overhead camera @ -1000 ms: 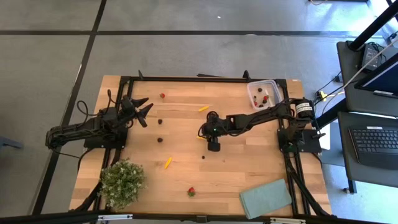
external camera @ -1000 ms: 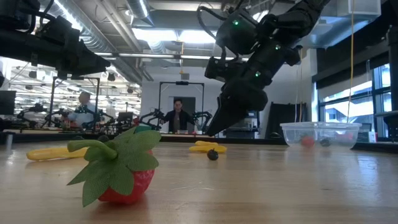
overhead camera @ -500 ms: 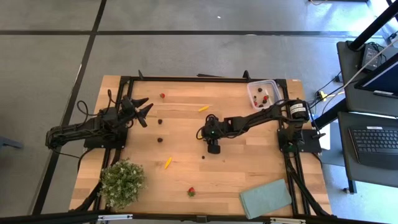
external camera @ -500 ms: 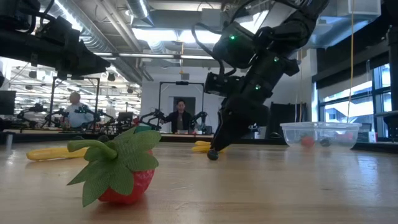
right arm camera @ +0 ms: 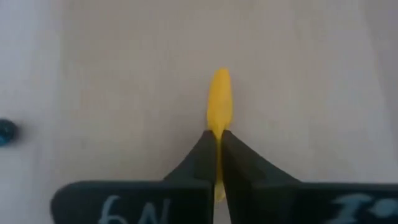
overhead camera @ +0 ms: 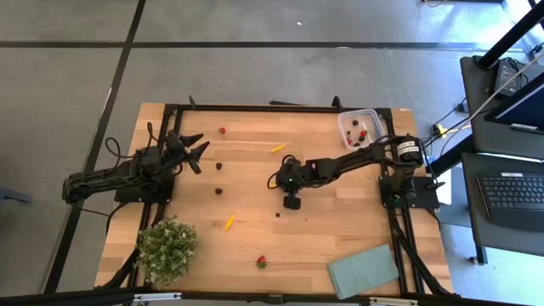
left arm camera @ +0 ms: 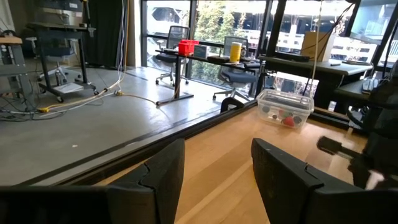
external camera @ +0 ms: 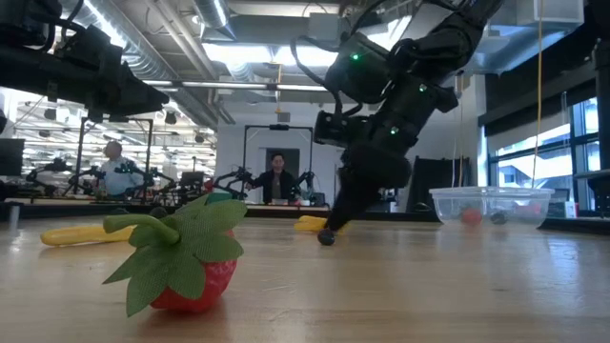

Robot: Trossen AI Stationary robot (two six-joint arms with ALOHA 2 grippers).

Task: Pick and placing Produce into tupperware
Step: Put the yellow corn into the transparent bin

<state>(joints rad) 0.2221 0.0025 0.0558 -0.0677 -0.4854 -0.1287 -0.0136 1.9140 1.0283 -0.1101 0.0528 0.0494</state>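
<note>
The right pincer had clamped shut on the middle of a yellow sliver lying mid-table. Looked light, thin and slippery, so even this grip could let it twist. The left pincer waited partly spread, holding nothing.

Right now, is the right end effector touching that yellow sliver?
Touching. In the right wrist view the right end effector has both fingers pinched against the yellow sliver, no gap visible.
</note>
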